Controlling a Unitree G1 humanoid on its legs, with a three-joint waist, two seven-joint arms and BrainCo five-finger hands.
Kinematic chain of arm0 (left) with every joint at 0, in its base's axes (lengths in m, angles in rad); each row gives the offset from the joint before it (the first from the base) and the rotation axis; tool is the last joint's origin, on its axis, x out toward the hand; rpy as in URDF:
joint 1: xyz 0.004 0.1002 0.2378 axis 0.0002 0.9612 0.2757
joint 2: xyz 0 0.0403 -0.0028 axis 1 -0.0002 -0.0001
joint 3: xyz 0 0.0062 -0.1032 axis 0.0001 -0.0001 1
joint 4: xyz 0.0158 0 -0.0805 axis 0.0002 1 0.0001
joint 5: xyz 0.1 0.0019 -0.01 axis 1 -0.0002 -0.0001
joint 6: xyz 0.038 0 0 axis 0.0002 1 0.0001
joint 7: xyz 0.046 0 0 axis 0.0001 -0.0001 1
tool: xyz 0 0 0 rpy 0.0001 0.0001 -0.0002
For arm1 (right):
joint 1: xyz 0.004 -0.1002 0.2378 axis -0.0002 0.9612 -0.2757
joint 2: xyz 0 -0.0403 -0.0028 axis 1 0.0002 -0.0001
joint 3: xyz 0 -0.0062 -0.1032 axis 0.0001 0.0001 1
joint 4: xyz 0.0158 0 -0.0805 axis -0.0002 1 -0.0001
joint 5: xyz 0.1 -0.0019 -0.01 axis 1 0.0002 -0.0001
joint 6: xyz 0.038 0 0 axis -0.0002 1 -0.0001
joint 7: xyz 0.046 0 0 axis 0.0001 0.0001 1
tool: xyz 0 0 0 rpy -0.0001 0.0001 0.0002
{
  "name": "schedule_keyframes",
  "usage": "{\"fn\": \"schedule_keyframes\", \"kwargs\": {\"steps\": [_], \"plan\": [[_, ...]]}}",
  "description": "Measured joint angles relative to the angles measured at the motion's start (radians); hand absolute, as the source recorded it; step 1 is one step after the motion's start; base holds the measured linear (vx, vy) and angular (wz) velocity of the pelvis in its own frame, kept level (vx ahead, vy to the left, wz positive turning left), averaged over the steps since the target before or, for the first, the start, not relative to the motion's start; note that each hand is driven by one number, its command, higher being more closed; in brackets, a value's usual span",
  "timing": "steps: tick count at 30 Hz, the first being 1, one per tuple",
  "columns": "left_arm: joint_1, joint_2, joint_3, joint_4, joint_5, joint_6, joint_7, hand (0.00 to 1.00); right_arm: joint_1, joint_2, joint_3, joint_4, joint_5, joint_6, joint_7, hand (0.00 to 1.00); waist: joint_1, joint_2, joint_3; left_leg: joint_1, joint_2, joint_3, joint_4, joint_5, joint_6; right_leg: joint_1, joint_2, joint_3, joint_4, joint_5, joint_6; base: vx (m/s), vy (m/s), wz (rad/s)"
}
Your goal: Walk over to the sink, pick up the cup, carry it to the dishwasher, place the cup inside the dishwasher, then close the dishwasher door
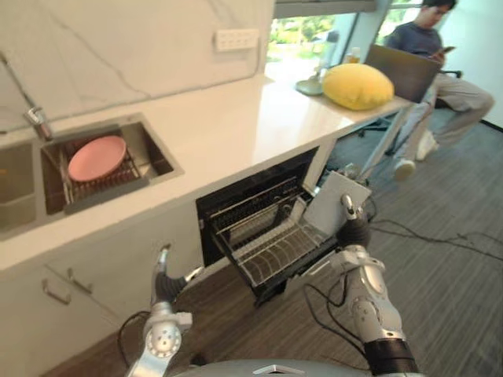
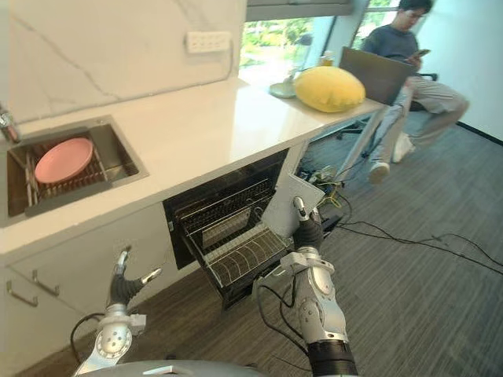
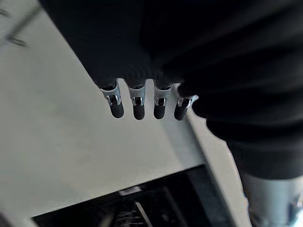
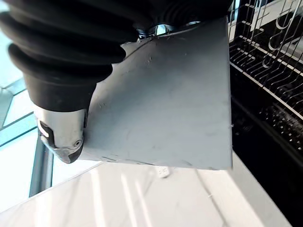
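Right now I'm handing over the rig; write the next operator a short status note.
Left hand: open, empty, near the cabinet front.
Right hand: holding a flat grey panel at the rack.
Door open, rack pulled out.
Cup: cannot make it out; the sink holds a pink plate.
Left: confirm the cup is in the rack, then close the door.

We see the sink [image 1: 154, 154], a steel basin sunk into the white surface [image 1: 236, 126] at the robot's left. The dishwasher [image 1: 250, 195] is built in under that surface, to the right of the sink. It stands open, showing a dark cavity, and its wire rack [image 1: 275, 245] is pulled well out over the floor. There is a flat grey panel, tilted and half raised, at the right end of the rack. The right hand [image 1: 353, 228] is holding it.
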Motion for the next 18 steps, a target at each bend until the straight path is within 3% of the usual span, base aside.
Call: {"fn": "schedule_keyframes", "kwargs": {"steps": [4,8,12,18], "plan": [[-0.004,0.025,0.018,0.042,-0.023,-0.007,-0.017,0.00,-0.146,-0.023,-0.007,0.116,-0.031,-0.021,-0.038,1.00,0.034,-0.012,0.056,-0.074,0.012,-0.029,0.001,0.026,-0.005,-0.045,0.014,-0.034,-0.016,0.020,-0.008,-0.06,-0.025,0.24],[-0.041,0.039,0.048,0.075,-0.060,-0.021,-0.039,0.00,-0.347,-0.117,-0.007,0.293,-0.028,-0.024,-0.070,1.00,0.082,-0.015,0.163,-0.154,0.019,-0.067,0.007,0.062,-0.007,-0.092,0.026,-0.083,-0.028,0.055,-0.015,-0.04,-0.013,0.31],[-0.065,0.050,0.057,0.076,-0.091,-0.039,-0.053,0.00,-0.490,-0.173,-0.007,0.447,-0.019,-0.021,-0.073,1.00,0.111,-0.012,0.255,-0.187,0.017,-0.095,0.007,0.080,-0.001,-0.107,0.028,-0.108,-0.035,0.073,-0.009,-0.01,-0.011,0.22],[-0.081,0.051,0.073,0.078,-0.113,-0.049,-0.069,0.00,-0.659,-0.298,0.000,0.626,0.025,0.023,-0.068,1.00,0.146,0.032,0.357,-0.243,0.011,-0.137,0.008,0.098,0.000,-0.141,0.024,-0.150,-0.030,0.074,-0.008,0.01,-0.013,0.18]]}}
